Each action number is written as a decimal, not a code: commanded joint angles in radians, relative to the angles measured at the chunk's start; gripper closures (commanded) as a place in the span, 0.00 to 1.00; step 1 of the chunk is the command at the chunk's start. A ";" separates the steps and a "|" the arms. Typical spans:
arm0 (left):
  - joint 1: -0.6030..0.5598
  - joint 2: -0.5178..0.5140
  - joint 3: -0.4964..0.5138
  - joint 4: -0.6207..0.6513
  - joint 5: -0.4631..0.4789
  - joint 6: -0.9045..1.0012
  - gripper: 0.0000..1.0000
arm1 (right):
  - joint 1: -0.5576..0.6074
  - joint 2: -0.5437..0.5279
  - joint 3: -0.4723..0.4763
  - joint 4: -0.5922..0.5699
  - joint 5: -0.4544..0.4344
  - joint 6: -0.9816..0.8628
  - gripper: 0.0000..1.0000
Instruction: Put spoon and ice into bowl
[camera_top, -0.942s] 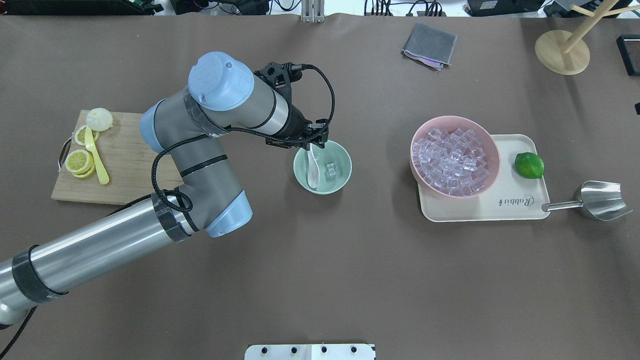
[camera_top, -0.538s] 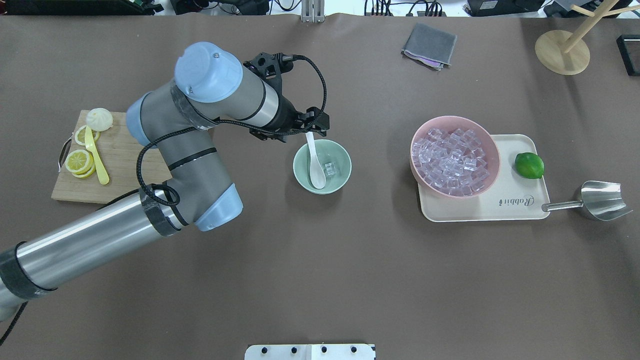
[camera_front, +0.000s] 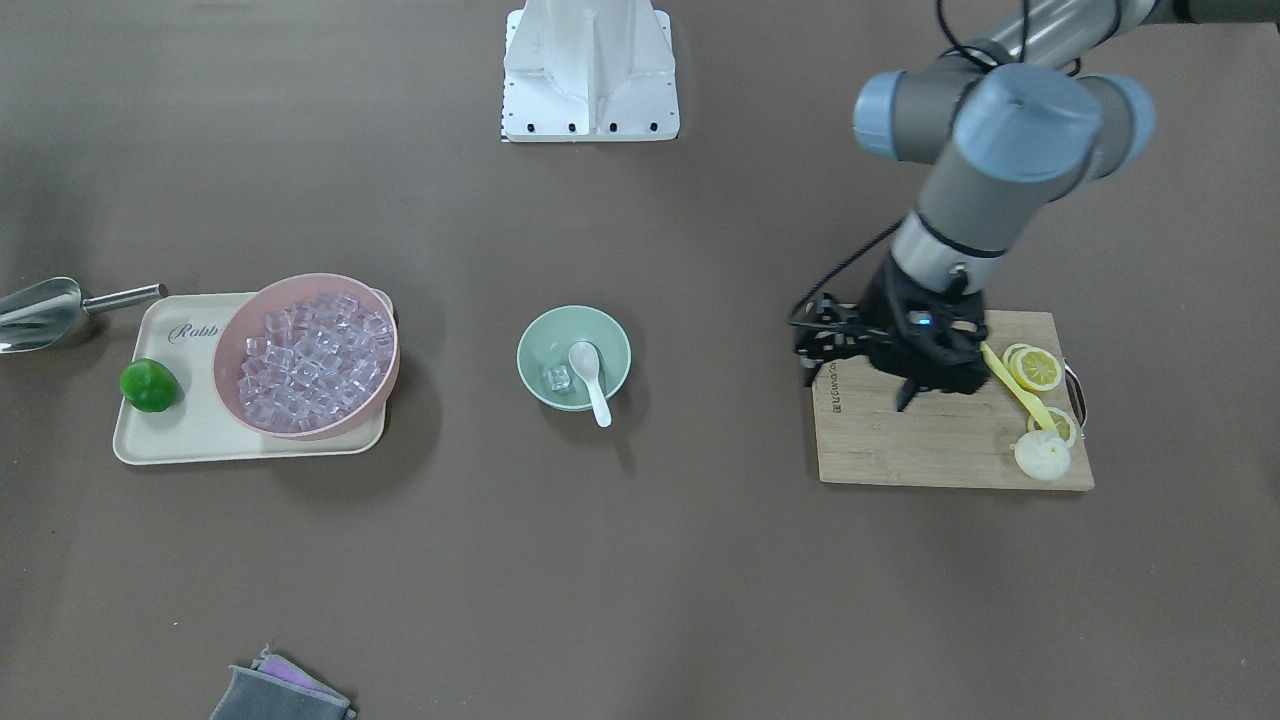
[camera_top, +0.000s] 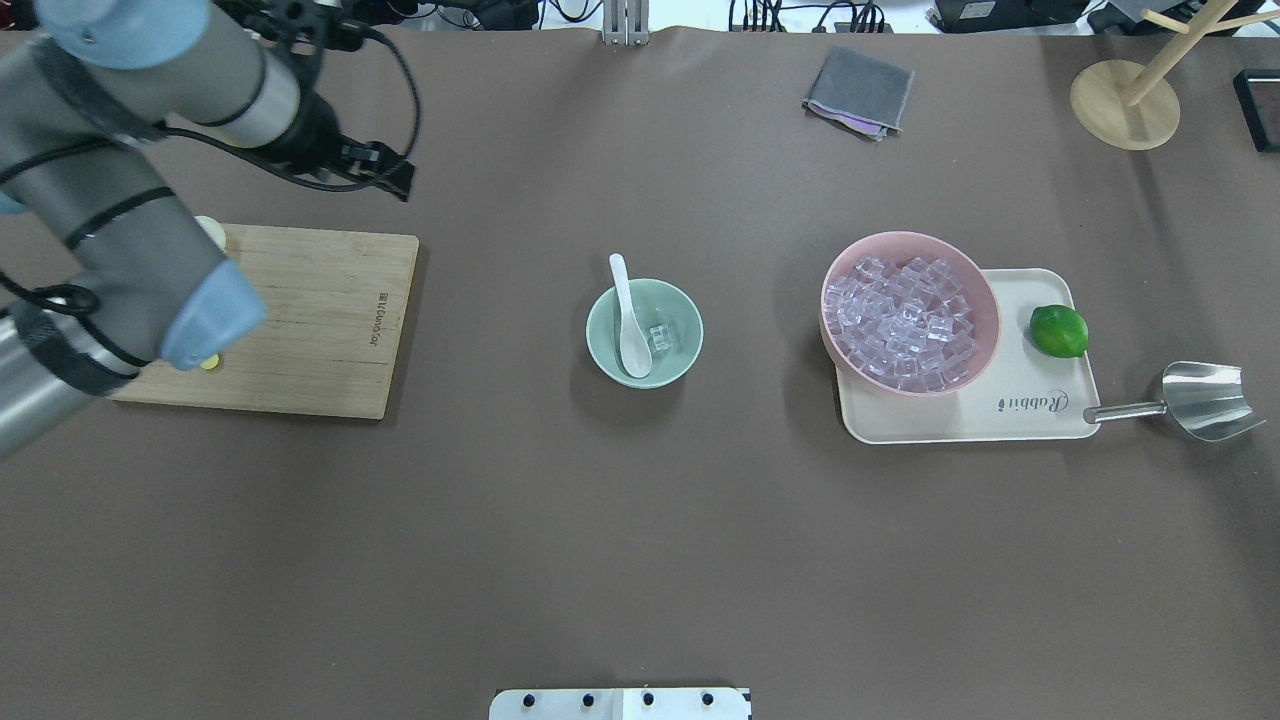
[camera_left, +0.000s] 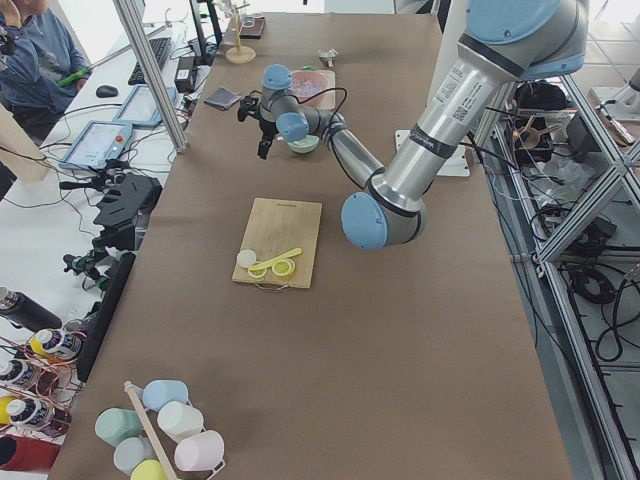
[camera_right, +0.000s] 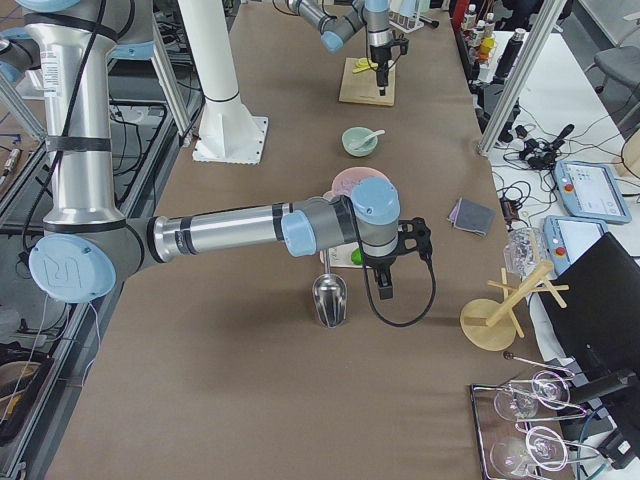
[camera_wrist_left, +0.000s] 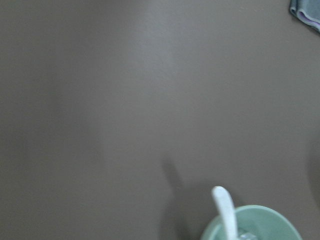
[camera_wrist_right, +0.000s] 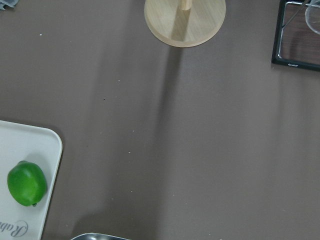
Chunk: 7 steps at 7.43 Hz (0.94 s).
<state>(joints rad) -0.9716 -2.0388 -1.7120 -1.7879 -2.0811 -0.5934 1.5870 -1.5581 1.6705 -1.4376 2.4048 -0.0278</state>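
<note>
The white spoon (camera_top: 628, 322) lies in the mint-green bowl (camera_top: 598, 345) at the table's middle, scoop down and handle over the far rim. One clear ice cube (camera_top: 660, 337) sits in the bowl beside it. Spoon (camera_front: 592, 380), ice cube (camera_front: 558, 377) and bowl (camera_front: 615, 345) also show in the front view. My left gripper (camera_top: 398, 182) is open and empty, up near the far corner of the cutting board, well left of the bowl. My right gripper (camera_right: 385, 290) shows only in the exterior right view, by the steel scoop; it is open.
A pink bowl (camera_top: 985, 300) full of ice stands on a cream tray (camera_top: 1010, 420) with a lime (camera_top: 1058, 330). A steel scoop (camera_top: 1200, 400) lies right of the tray. The cutting board (camera_top: 300, 320) holds lemon slices (camera_front: 1035, 368). A grey cloth (camera_top: 858, 92) and a wooden stand (camera_top: 1124, 104) are at the back.
My left gripper has let go of the spoon and pulled away left and back from the bowl. The spoon stays in the bowl against the rim.
</note>
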 joint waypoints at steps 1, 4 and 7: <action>-0.238 0.260 -0.072 0.006 -0.138 0.436 0.02 | 0.010 0.009 -0.025 0.000 -0.025 -0.030 0.00; -0.466 0.462 -0.034 0.024 -0.261 0.588 0.02 | 0.013 0.012 -0.012 0.003 -0.056 -0.026 0.00; -0.522 0.554 -0.020 0.004 -0.278 0.698 0.02 | 0.013 -0.003 -0.023 0.012 -0.041 -0.020 0.00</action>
<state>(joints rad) -1.4753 -1.5173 -1.7423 -1.7781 -2.3543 0.0850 1.5999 -1.5559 1.6496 -1.4281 2.3582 -0.0498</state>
